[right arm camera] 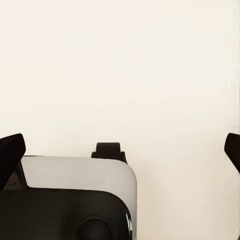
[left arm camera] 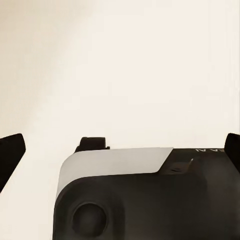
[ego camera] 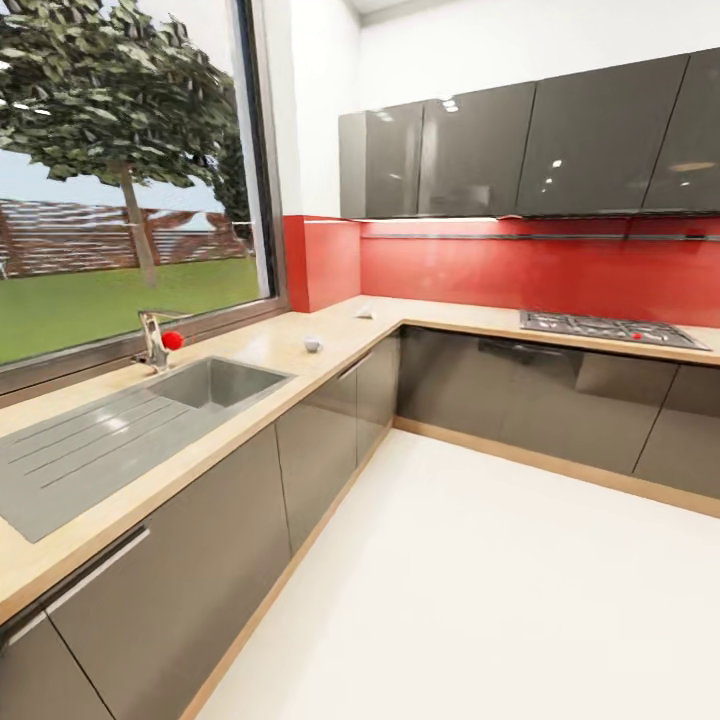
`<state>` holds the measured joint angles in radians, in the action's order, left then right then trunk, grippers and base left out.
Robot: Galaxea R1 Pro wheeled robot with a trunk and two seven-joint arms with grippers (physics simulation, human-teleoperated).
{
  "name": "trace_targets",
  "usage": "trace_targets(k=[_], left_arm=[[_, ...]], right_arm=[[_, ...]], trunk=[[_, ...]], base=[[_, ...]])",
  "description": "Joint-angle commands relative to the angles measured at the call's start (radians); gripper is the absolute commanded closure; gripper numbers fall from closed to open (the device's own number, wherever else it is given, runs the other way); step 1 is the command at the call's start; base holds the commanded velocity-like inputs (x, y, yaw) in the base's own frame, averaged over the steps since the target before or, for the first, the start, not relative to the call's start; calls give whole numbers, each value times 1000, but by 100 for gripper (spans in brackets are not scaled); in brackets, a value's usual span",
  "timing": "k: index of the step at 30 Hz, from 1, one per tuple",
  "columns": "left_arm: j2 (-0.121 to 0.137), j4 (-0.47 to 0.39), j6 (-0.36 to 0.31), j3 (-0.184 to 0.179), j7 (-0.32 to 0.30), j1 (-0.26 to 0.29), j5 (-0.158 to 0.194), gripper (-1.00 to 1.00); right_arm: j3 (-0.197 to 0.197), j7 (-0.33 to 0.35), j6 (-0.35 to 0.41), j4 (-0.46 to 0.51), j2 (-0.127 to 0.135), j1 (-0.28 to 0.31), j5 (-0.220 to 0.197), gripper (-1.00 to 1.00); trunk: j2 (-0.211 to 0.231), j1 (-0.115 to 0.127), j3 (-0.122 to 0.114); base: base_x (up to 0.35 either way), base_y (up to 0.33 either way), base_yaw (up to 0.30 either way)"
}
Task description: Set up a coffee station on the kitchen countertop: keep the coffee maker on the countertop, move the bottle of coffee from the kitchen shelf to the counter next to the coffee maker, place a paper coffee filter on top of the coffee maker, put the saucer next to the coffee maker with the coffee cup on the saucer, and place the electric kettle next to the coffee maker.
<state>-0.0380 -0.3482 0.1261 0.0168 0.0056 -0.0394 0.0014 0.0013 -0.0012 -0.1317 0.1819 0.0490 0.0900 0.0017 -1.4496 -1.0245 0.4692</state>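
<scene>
We find an L-shaped kitchen: the kitchen countertop, light tan over dark grey fronts, runs under a large window and turns at a red backsplash toward a gas hob. Taking the sink as our landmark, a tap with a red knob stands just behind it; further along the worktop toward the corner lies a small pale item, and beyond that a small white object near the corner, which may be the paper coffee filter, though both are too small to identify. No coffee maker, kettle or bottle stands near the sink, so we judge the station not yet assembled and every placement outstanding. The left gripper and right gripper each show dark fingertips spread wide apart, empty, touching nothing, facing plain pale floor.
</scene>
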Motion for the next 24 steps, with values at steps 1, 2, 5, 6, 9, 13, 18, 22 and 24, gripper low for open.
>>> trace_targets(k=[1,2,5,6,9,13,18,22,24], left_arm=[[0,-2,1,2,1,0,0,-100],[0,-2,1,2,1,0,0,-100],[0,-2,1,2,1,0,0,-100],[0,-2,1,2,1,0,0,-100],[0,-2,1,2,1,0,0,-100],[0,-2,1,2,1,0,0,-100],[0,-2,1,2,1,0,0,-100],[0,-2,1,2,1,0,0,-100],[0,-2,1,2,1,0,0,-100]], right_arm=[[0,0,-3,-1,0,1,0,-100],[0,0,-3,-1,0,1,0,-100],[0,0,-3,-1,0,1,0,-100],[0,0,-3,-1,0,1,0,-100],[0,0,-3,-1,0,1,0,-100],[0,0,-4,-1,0,1,0,-100],[-1,0,-4,-1,0,1,1,-100],[-1,0,-5,-1,0,1,0,-100],[-1,0,-5,-1,0,1,0,-100]], trunk=[[0,-1,1],[0,-1,1],[0,-1,1],[0,-1,1],[0,-1,1],[0,-1,1],[0,-1,1],[0,-1,1],[0,-1,1]], base=[[295,-201,0],[295,-201,0],[295,-201,0],[295,-201,0],[295,-201,0],[295,-201,28],[295,-201,105],[295,-201,241],[295,-201,254]])
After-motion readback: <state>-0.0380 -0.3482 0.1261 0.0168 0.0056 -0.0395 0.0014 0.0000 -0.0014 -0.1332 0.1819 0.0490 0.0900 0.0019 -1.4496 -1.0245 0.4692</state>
